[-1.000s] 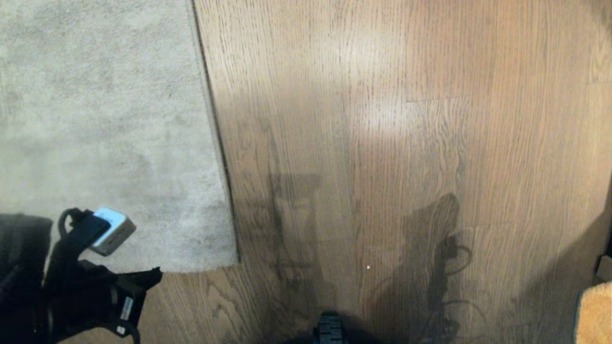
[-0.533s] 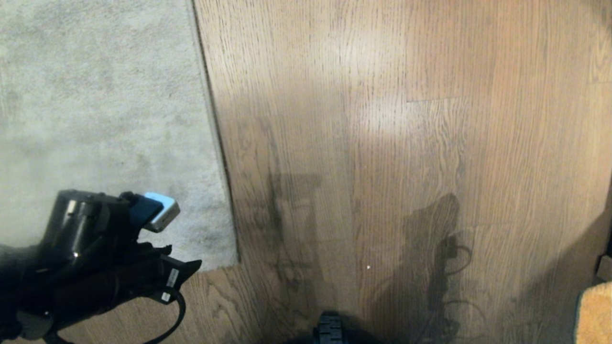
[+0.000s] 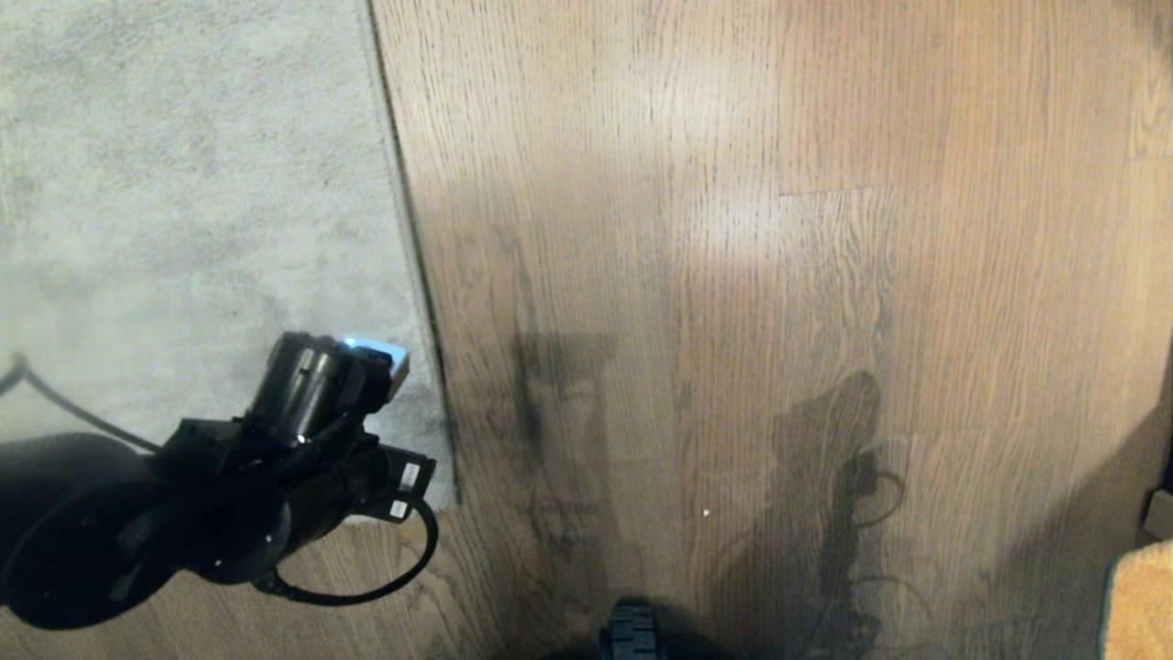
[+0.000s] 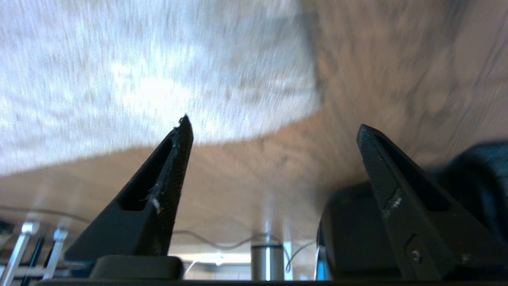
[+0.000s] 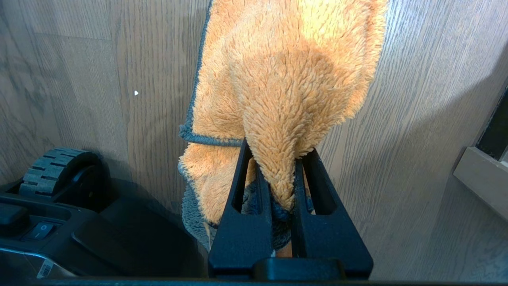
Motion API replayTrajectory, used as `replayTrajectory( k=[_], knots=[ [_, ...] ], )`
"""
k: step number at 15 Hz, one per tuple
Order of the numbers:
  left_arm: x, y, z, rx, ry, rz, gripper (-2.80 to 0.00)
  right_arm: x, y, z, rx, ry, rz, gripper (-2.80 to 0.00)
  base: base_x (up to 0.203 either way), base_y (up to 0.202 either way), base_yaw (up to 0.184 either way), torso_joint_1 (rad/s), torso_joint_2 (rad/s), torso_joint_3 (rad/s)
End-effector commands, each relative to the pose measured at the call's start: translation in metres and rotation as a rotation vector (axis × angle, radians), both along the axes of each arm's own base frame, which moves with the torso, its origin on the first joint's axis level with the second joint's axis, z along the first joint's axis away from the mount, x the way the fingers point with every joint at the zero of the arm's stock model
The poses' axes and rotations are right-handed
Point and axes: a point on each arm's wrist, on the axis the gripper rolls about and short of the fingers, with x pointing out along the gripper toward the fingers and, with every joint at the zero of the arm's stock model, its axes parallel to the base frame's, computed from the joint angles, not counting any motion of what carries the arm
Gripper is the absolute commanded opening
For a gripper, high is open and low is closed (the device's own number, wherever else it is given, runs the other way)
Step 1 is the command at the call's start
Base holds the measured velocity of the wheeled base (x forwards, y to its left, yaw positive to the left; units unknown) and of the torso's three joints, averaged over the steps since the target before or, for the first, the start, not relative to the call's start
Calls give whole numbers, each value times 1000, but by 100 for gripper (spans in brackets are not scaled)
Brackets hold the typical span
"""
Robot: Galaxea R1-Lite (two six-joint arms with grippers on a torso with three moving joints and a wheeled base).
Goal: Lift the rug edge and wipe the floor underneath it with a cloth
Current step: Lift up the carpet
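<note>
left gripper gapes wide at the rug corner in the lower left to lift it, while right gripper pinches the orange cloth for wiping.

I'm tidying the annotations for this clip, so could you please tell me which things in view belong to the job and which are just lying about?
Job:
- rug edge
- floor
- cloth, clamped in right gripper
- left gripper, open above the rug corner

Lying about:
- white speck
- pale ledge

free: floor right of rug edge | obstacle: left hand over rug corner
</note>
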Motion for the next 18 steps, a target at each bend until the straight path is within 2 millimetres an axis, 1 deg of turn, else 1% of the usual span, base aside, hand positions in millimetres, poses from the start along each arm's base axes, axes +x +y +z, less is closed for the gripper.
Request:
replayTrajectory(
  k=[1,3,14,18],
  knots=[
    [7,-3,5,17,10,17,0,0,0,0,-2,1,1,-280,0,0,0,0,0,0],
    [6,-1,5,60,14,62,0,0,0,0,-2,1,1,-280,0,0,0,0,0,0],
    [16,-3,-4,93,32,90,0,0,0,0,-2,1,1,-280,0,0,0,0,0,0],
    [20,1,-11,135,42,135,0,0,0,0,-2,1,1,-280,0,0,0,0,0,0]
  ],
)
